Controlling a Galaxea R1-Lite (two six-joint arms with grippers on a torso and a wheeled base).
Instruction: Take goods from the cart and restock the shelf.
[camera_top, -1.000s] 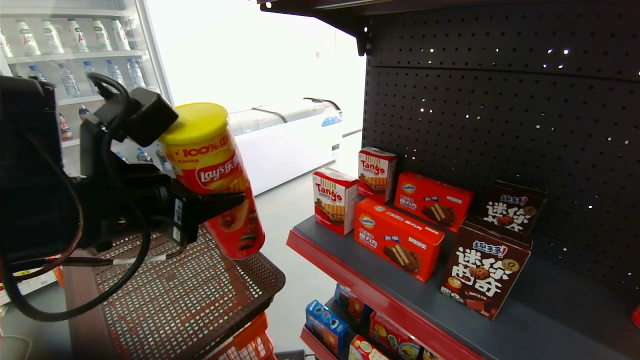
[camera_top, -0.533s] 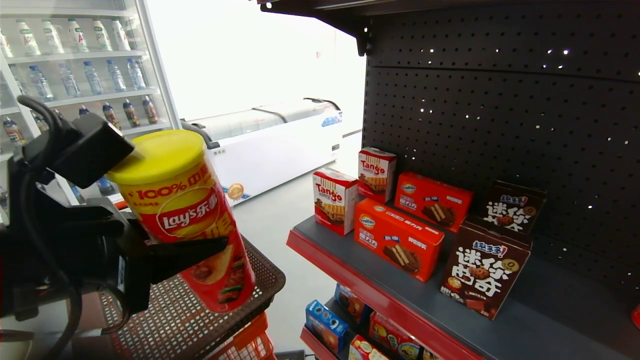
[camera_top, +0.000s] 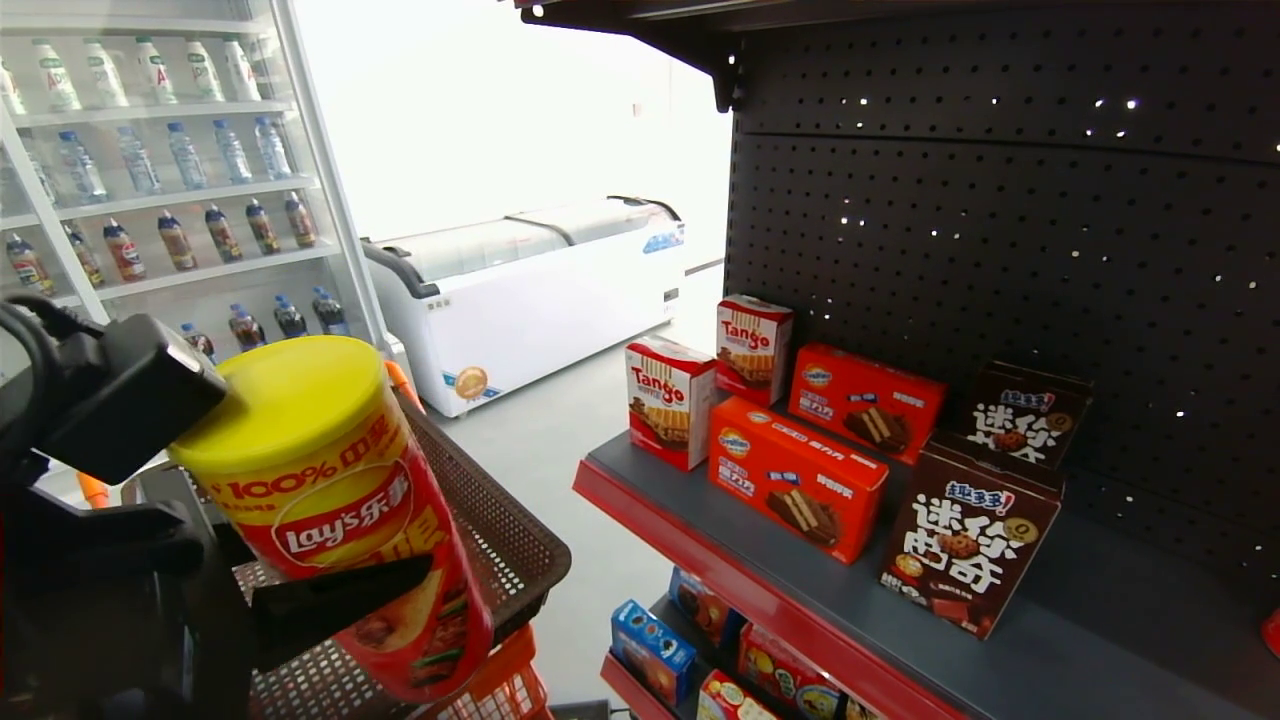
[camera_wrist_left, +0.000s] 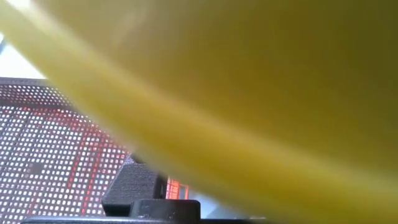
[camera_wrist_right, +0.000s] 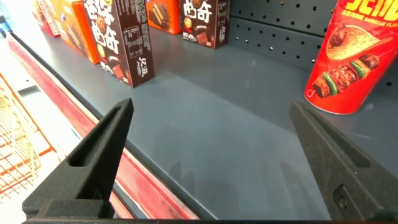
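- my left gripper (camera_top: 345, 600) is clamped around the chips can (camera_top: 320, 500), with its finger crossing below the can's middle. the can leans, well off the shelf's (camera_top: 690, 505) left end, where the cart basket (camera_top: 510, 540) sits.
- i judge the smooth tube could twist or slip in that low grip on the swing to the shelf.
- the wafer boxes (camera_top: 668, 400) stand at the shelf's left front, so a low approach could topple them.
- my right gripper (camera_wrist_right: 211, 112) is spread wide and holds nothing, over the shelf's bare deck near a second can (camera_wrist_right: 348, 56). if the arms crowd there, one could clip it.
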